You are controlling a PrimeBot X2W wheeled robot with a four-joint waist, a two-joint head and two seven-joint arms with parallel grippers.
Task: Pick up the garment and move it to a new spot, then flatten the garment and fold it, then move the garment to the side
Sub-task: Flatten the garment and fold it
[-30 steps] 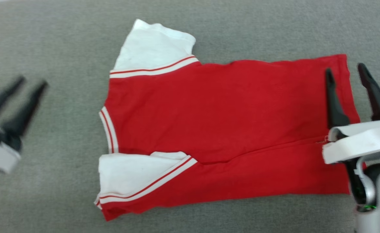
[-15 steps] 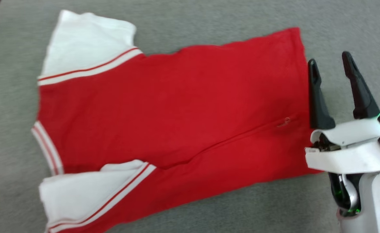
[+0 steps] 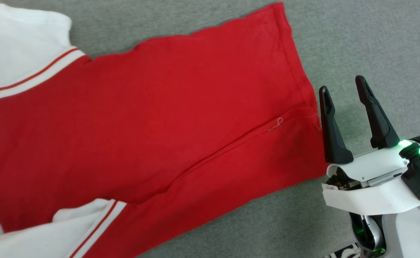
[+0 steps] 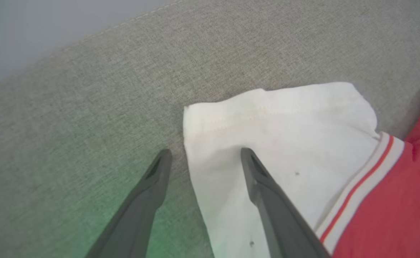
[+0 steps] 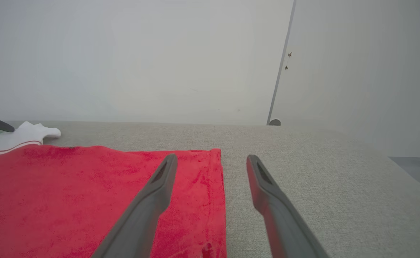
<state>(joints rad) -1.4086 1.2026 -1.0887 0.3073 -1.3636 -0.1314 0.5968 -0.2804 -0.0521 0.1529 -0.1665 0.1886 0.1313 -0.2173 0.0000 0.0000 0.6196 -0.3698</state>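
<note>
The right claw (image 3: 342, 83) is spread wide and empty at the shirt's hem, one finger over the red edge, the other over the grey worktop (image 3: 356, 43). The shirt (image 3: 159, 107) lies flat on the worktop. At the shirt's far white sleeve, the left claw (image 4: 205, 151) is wide too, holding nothing.

No legible text, number, label or brand is showing in any view. The garment (image 3: 159, 118), lying to the left of the right gripper (image 3: 342, 83), is presenting only plain red cloth, white sleeves and striped trim. No mark on it is reading as a character.
</note>
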